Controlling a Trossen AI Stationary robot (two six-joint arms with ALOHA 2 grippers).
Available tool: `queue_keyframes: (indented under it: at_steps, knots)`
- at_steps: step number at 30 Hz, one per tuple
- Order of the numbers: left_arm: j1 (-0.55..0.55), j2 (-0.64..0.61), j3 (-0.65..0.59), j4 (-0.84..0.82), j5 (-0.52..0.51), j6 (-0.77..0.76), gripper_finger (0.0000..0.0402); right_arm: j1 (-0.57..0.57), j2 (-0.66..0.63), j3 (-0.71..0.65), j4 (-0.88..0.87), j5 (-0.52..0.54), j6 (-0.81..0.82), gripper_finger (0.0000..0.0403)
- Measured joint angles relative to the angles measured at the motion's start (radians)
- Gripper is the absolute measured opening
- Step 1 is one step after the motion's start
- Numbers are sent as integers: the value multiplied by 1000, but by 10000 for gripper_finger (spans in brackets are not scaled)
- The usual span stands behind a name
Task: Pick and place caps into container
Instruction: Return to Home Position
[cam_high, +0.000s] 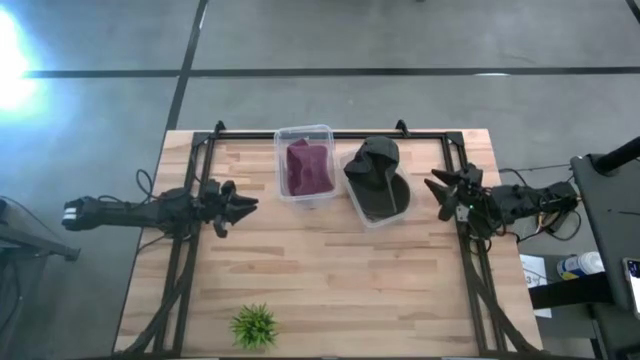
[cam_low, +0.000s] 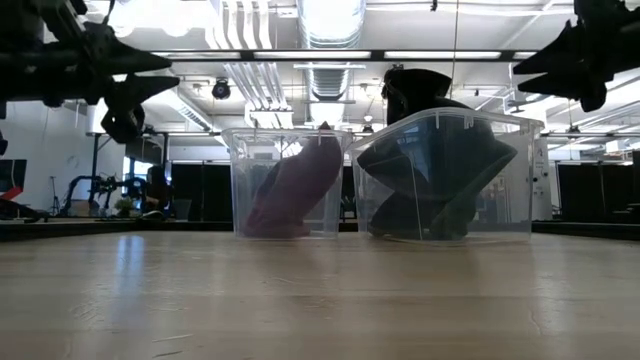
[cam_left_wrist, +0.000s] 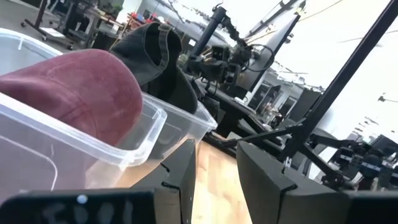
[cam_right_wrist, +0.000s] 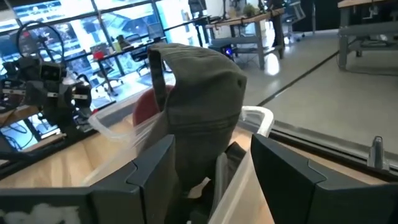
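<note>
A maroon cap (cam_high: 308, 166) lies inside the left clear tub (cam_high: 281, 190); it also shows in the low view (cam_low: 296, 188) and the left wrist view (cam_left_wrist: 74, 93). Dark grey-olive caps (cam_high: 376, 176) fill the right clear tub (cam_high: 349, 195), the top one sticking up above the rim (cam_right_wrist: 199, 106). How many dark caps are stacked there I cannot tell. My left gripper (cam_high: 243, 205) hovers mostly shut left of the tubs, above the table. My right gripper (cam_high: 437, 190) hovers open right of the tubs.
A small green plant (cam_high: 254, 325) stands near the table's near edge, left of centre. The two tubs sit side by side at the far middle of the wooden table (cam_high: 330, 280). Black frame rails (cam_high: 185, 260) run along both sides of the table.
</note>
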Motion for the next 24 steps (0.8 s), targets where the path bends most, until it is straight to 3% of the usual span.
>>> queue_keyframes:
  at_steps: [13,17,19,21,24]
  knots:
    - [-1,2,-12,-33,0,-2,110,0,1,0,1,-5,0,206]
    - [0,-37,-12,-68,65,-26,110,0,1,0,1,-5,0,205]
    - [-1,-70,-13,-76,74,37,110,0,1,0,1,-6,0,206]
    - [0,-107,-13,-80,91,193,110,0,0,0,1,-6,0,206]
    - [6,-170,-13,-106,185,394,110,0,2,0,1,-6,0,205]
